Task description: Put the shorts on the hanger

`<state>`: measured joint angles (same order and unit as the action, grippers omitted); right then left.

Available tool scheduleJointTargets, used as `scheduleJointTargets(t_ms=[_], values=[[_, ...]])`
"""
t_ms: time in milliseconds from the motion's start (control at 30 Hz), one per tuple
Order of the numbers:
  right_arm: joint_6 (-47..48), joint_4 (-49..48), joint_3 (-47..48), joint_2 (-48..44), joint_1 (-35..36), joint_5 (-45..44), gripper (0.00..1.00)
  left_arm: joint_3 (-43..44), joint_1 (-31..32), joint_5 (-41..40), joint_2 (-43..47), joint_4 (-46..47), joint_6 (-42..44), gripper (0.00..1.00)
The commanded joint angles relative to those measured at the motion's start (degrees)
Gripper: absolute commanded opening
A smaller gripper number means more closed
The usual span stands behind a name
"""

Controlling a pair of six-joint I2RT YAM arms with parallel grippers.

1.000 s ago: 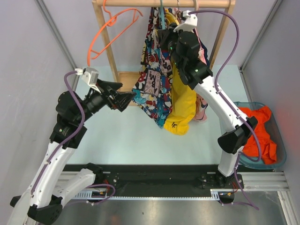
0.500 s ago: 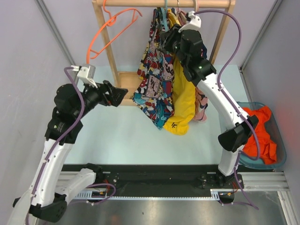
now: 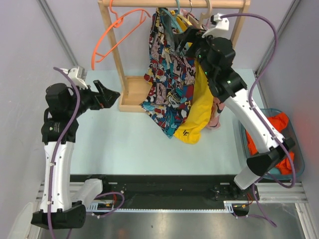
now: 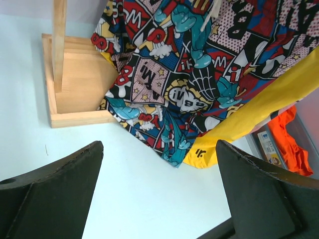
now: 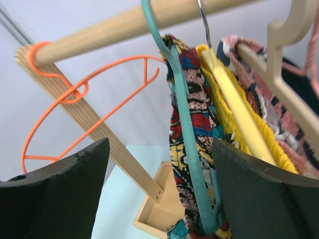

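The comic-print shorts (image 3: 169, 74) hang from the teal hanger (image 3: 173, 21), whose hook sits over the wooden rail (image 3: 144, 3). My right gripper (image 3: 185, 41) is up beside the hanger's top with its jaws open and nothing gripped. In the right wrist view the hanger (image 5: 185, 124) and the shorts (image 5: 197, 107) show between the spread fingers of my right gripper (image 5: 159, 145), nearer the right one. My left gripper (image 3: 113, 94) stands open to the left of the rack, apart from the shorts. In the left wrist view the shorts (image 4: 199, 74) hang beyond my open left gripper (image 4: 159, 147).
An orange hanger (image 3: 119, 35) hangs at the rail's left end. Plain yellow shorts (image 3: 197, 109) and pink-patterned shorts (image 3: 215, 113) hang on beige hangers (image 5: 284, 84) right of the comic ones. The rack's wooden base (image 3: 133, 93) stands beneath. A bin (image 3: 298, 149) holds orange cloth at the right.
My right gripper has opened, letting go at the hanger, and shifted right. My left arm has pulled back to the left, away from the shorts.
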<state>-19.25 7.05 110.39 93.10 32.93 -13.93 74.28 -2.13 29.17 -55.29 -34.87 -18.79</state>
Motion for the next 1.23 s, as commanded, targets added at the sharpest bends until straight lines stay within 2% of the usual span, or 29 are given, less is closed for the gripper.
scheduleJointTargets(t_ms=[0, 167, 333, 433, 533, 633, 733, 900, 1200], values=[[5.4, -5.0, -2.1, -6.4, 0.6, 2.2, 0.89, 2.1, -1.5, 3.9, 2.3, -1.1, 2.3, 1.0], [12.8, -5.9, -9.4, -14.2, 2.3, 4.1, 0.95, 5.3, -4.5, 7.1, 0.6, -8.0, 7.3, 1.0], [15.7, 4.6, -17.3, -25.8, 2.3, 7.2, 1.0, 7.8, -4.9, 8.3, -3.1, -19.9, 18.6, 1.0], [17.2, 10.9, -25.1, -33.3, 0.7, 9.4, 1.0, 5.9, -5.4, 6.8, -3.8, -23.6, 25.2, 1.0], [18.6, 18.3, -30.8, -38.8, -2.5, 11.6, 1.0, 1.0, -5.6, 3.8, -1.6, -23.0, 29.7, 1.0], [25.1, 21.5, -37.7, -43.5, -4.1, 13.4, 1.0, -3.6, -5.6, 0.6, 0.1, -22.1, 33.4, 1.0], [27.9, 24.0, -43.0, -49.1, -5.9, 12.9, 1.0, -7.9, -5.6, -1.3, 1.2, -20.2, 35.7, 1.0], [27.5, 27.8, -48.8, -56.2, -10.4, 16.0, 1.0, -13.3, -5.6, -4.7, 3.9, -18.0, 37.7, 1.0], [27.2, 29.9, -52.7, -63.3, -16.0, 18.1, 1.0, -13.4, -5.6, -7.5, 6.2, -17.2, 36.6, 1.0]])
